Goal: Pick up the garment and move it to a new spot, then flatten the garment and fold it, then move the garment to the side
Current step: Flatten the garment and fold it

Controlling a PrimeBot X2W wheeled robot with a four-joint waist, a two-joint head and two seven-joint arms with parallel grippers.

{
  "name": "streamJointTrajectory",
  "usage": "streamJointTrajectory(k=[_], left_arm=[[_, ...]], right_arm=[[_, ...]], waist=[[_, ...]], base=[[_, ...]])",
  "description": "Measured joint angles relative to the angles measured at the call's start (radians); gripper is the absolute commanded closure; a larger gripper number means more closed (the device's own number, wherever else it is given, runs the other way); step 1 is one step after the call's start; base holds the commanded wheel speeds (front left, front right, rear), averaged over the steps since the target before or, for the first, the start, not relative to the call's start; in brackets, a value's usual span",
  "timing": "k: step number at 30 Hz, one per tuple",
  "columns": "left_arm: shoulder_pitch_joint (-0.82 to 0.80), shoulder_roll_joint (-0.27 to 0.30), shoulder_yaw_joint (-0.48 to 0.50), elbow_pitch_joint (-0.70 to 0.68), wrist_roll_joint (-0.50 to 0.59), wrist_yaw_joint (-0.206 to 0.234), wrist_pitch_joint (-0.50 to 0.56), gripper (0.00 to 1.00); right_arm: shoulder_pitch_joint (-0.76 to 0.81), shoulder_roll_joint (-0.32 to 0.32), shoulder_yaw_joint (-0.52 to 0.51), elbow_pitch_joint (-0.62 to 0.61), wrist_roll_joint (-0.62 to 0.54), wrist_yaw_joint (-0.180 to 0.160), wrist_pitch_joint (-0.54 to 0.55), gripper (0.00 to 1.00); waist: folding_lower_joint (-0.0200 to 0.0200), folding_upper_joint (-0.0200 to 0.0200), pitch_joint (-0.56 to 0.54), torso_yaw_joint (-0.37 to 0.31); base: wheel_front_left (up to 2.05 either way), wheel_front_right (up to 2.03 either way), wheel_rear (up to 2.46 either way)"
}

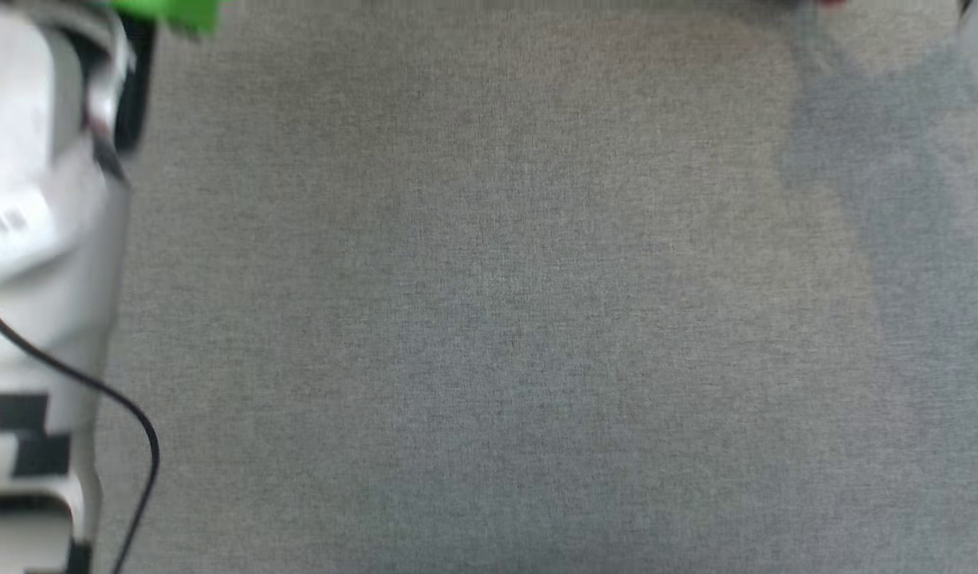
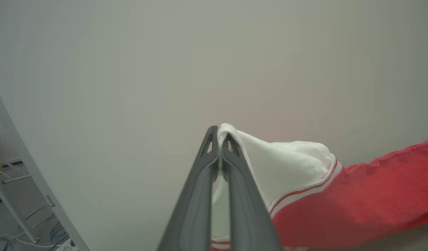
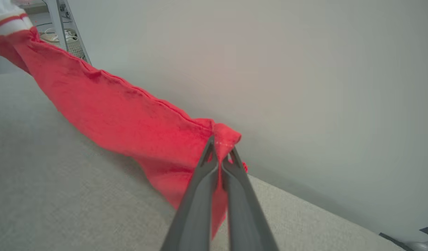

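The garment [image 2: 353, 202] is a red jersey with a white sleeve edged in red-white striped trim. My left gripper [image 2: 219, 137] is shut on the white sleeve's edge, with cloth draped over the right finger. In the right wrist view the red body [image 3: 130, 122] stretches taut from the upper left down to my right gripper [image 3: 220, 146], which is shut on a red hemmed corner. The cloth hangs lifted above the grey cloth-covered surface [image 3: 60, 195]. A sliver of red garment [image 1: 830, 3] peeks in at the head view's top edge. The lettering is hidden.
The grey fabric surface [image 1: 489, 319] spreads across the head view, with a shadow at the right. My pale left arm [image 1: 34, 239] with a black cable stands along the left edge. A plain wall [image 3: 304, 69] and a metal frame [image 2: 11, 181] lie behind.
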Motion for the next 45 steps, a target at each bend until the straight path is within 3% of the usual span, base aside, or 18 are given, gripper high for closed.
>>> streamJointTrajectory(k=[7, 11, 18, 31, 45], left_arm=[[0.415, 0.025, 0.027, -0.123, -0.028, 0.047, 0.0, 1.0], [0.62, 0.038, 0.023, -0.17, -0.051, 0.053, 0.003, 1.0], [0.885, 0.044, -0.011, -0.234, -0.095, 0.069, 0.051, 1.0], [1.229, 0.07, -0.04, -0.279, -0.225, 0.058, 0.14, 1.0], [1.39, 0.09, -0.053, -0.291, -0.32, 0.046, 0.228, 1.0]], right_arm=[[0.233, -0.033, 0.074, -0.035, 0.07, 0.0, -0.019, 1.0], [0.345, -0.051, 0.122, -0.063, 0.079, 0.0, -0.016, 1.0], [0.525, -0.077, 0.165, -0.095, 0.105, 0.0, -0.009, 1.0], [0.819, -0.105, 0.169, -0.14, 0.124, 0.0, -0.009, 1.0], [1.122, -0.148, 0.029, -0.247, 0.124, 0.0, 0.042, 1.0]], waist=[[-0.0001, 0.0, -0.101, 0.004], [-0.0001, 0.0, -0.161, 0.007], [-0.0002, 0.0, -0.261, 0.02], [-0.0001, 0.0, -0.431, 0.027], [-0.0001, 0.0, -0.518, 0.003]], base=[[0.0, 0.0, 0.0], [0.0, 0.0, 0.0], [0.0, 0.0, 0.0], [0.0, 0.0, 0.0], [0.0, 0.0, 0.0]])
